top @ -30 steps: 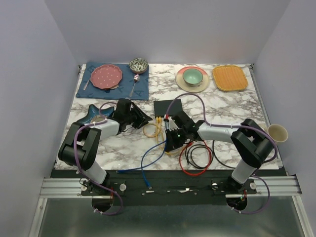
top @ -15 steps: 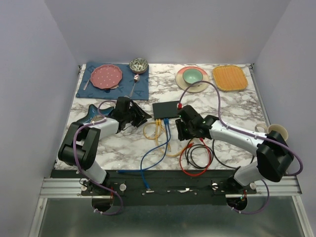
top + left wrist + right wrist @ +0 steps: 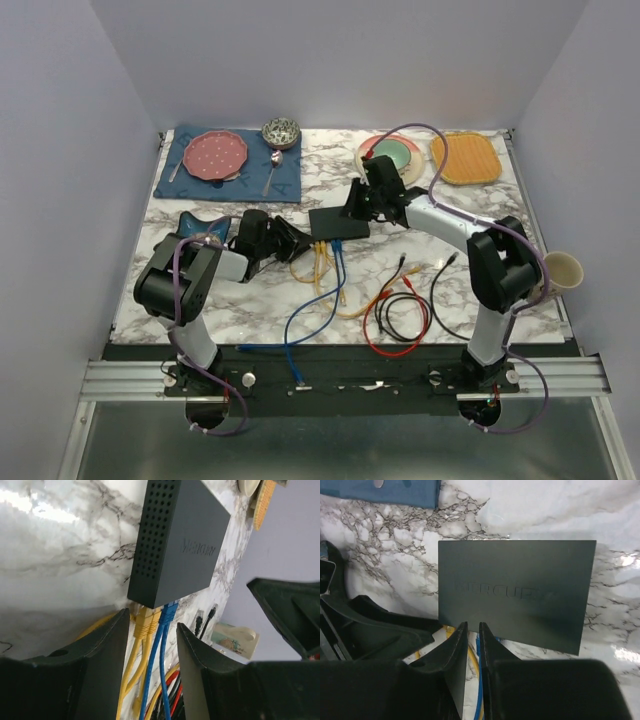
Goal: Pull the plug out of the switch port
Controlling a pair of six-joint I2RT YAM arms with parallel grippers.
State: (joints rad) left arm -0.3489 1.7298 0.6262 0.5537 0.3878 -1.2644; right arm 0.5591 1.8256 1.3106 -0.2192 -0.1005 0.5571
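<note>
Switch [image 3: 337, 222] flat at the middle of the marble surface [image 3: 250, 305], yellow and blue plugs [image 3: 156, 617] seated in its near edge.
Left jaws stand spread either side of those plugs; right jaws, nearly pressed together and holding nothing, hang over the switch.

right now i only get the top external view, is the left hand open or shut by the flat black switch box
Observer: Open. The left wrist view shows the left hand with one finger on each side of the yellow cable plugs and blue cable plugs.
Operator: are they all plugged in
Observer: They all appear seated in the flat matte-black switch box.
Operator: and the right hand
Observer: Its wrist view shows the right hand over the switch's socket-side edge, fingers nearly together, holding nothing.
</note>
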